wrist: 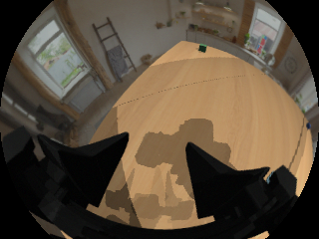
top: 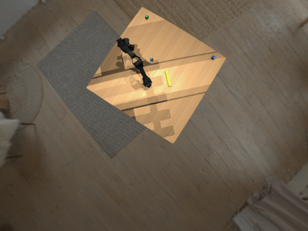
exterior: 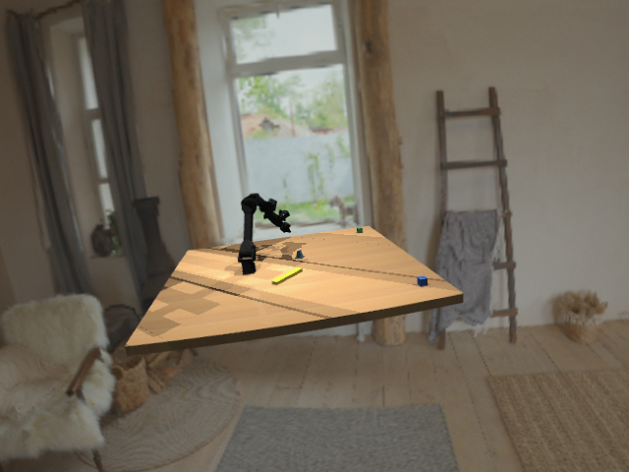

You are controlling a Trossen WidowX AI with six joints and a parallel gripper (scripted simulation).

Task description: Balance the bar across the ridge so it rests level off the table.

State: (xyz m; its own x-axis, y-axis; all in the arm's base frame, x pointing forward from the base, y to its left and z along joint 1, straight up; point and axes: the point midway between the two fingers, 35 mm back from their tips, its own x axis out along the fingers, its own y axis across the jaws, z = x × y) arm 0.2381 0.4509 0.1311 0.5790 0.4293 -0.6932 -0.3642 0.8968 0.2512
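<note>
A yellow bar (top: 168, 78) (exterior: 287, 275) lies flat on the wooden table (top: 188, 49) (exterior: 355, 299) near its middle. A small dark blue-grey ridge piece (top: 151, 59) (exterior: 299, 254) stands on the table a little behind the bar, apart from it. My gripper (top: 149, 84) (exterior: 287, 228) (wrist: 158, 141) is open and empty. It hangs in the air above the table, to the left of the bar and beyond the ridge. In the wrist view only bare table shows between the two dark fingers; the bar is out of that view, but a bit of the ridge shows by the right finger.
A small green cube (top: 147, 17) (exterior: 360, 230) (wrist: 202, 47) sits at the far corner of the table and a small blue cube (top: 213, 57) (exterior: 422, 280) at the right corner. The arm's base (top: 121, 42) (exterior: 247, 264) stands near the middle of the table.
</note>
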